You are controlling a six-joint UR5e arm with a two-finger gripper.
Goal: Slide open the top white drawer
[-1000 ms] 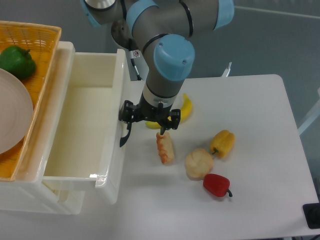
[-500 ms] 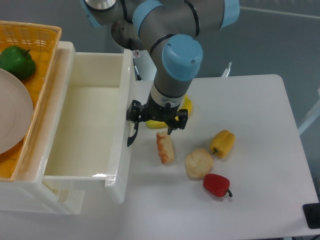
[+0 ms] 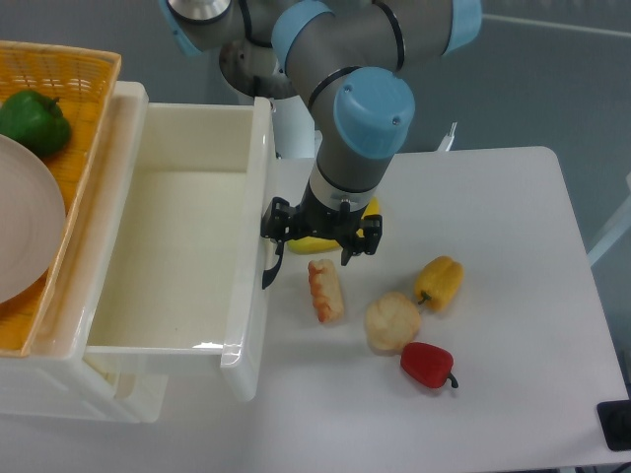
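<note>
The top white drawer (image 3: 168,246) stands pulled far out from the cabinet, and its glossy inside is empty. Its front wall (image 3: 258,197) faces the table, with the curved black handle (image 3: 268,266) on it. My gripper (image 3: 321,235) hangs right beside that front wall, pointing down. Its fingers are spread wide, the left finger (image 3: 277,219) sits at the top of the handle, and the right finger (image 3: 371,233) is out over the table. Nothing is clamped between them.
The lower drawer (image 3: 108,389) shows below. An orange wicker basket (image 3: 69,69) on top holds a green pepper (image 3: 35,118) and a white plate (image 3: 20,227). On the table lie a banana (image 3: 306,244), a shrimp-like piece (image 3: 326,292), a cream round item (image 3: 392,321), a yellow pepper (image 3: 440,281) and a red pepper (image 3: 427,365).
My gripper has moved right, and the drawer's front wall and handle came with it, so the drawer stands further out than a second ago.
</note>
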